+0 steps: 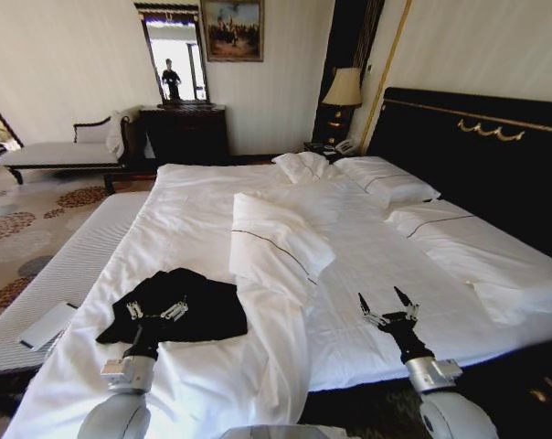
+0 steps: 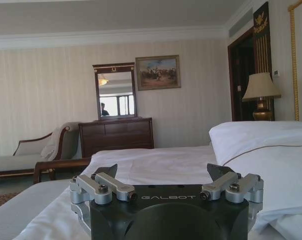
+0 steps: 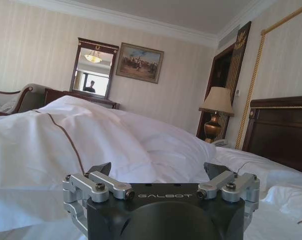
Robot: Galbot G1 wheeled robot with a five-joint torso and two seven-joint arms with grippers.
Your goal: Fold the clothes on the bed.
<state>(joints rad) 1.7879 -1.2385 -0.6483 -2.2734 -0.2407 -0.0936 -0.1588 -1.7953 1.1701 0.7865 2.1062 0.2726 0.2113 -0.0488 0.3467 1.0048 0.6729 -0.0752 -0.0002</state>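
Your left claw (image 1: 155, 311), jaws apart, hangs over the crumpled shirt (image 1: 198, 302); right claw (image 1: 387, 306), also apart, is well off.

Black T-shirt (image 1: 180, 306) crumpled, on white bed (image 1: 367, 247), near foot edge

The left pincer (image 1: 156, 311) covers part of the crumpled black T-shirt (image 1: 207, 306), whose chest print cannot be made out. The bed (image 1: 376, 247) runs off the picture's right edge.

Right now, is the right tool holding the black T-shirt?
No: the right tool hangs open over white bedding, apart from the crumpled black soft-fabric T-shirt.
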